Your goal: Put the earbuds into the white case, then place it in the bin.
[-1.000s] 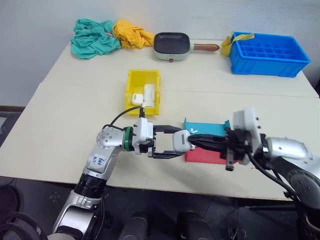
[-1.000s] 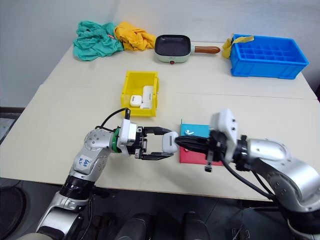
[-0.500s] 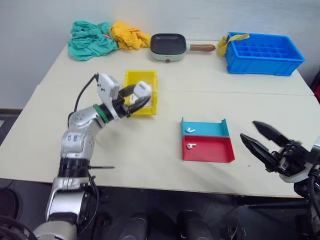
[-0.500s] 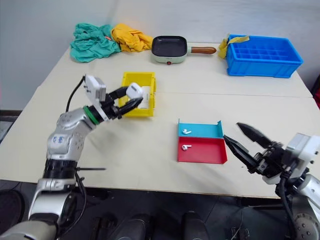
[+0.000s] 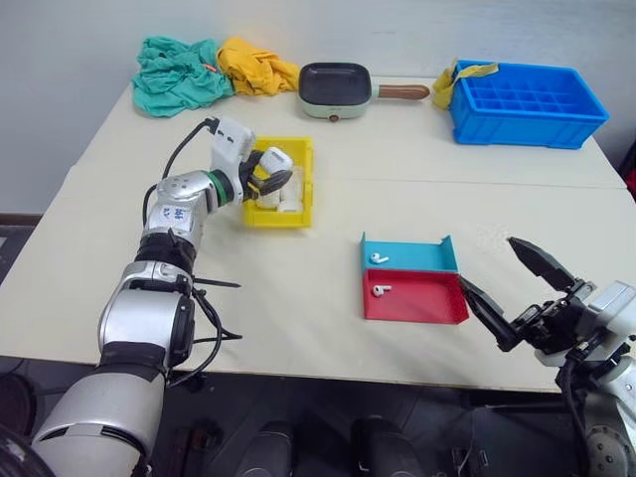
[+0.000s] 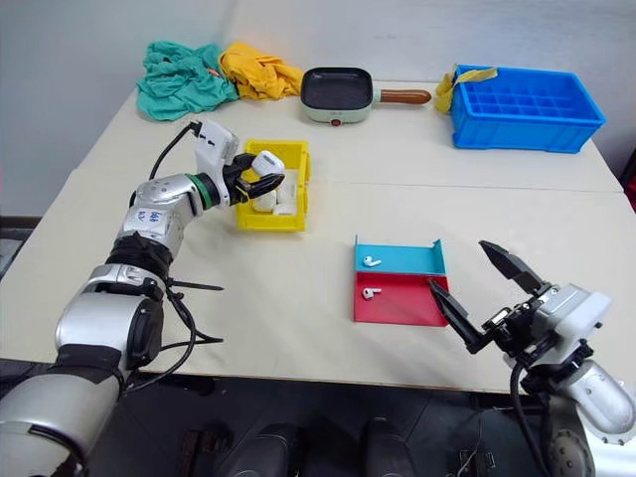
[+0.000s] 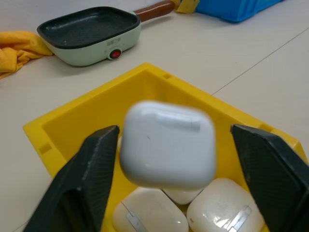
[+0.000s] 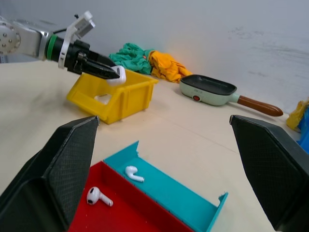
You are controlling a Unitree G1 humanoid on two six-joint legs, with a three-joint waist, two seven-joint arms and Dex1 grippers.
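A pale cream desk (image 5: 328, 159) spans the scene; a straight seam crosses it from side to side, as if two tops were pushed together. Its surface is matte and evenly lit, with only soft shadows. Behind the far edge rises a plain, light grey-white wall (image 5: 397, 30), bare and smooth. To the left of the desk, the wall meets a dark baseboard (image 5: 15, 217) low down. Under the near edge the floor (image 5: 437, 437) is dark, with a speckled patch showing at the near left corner. The light is even and diffuse, with no strong glare on the desk.
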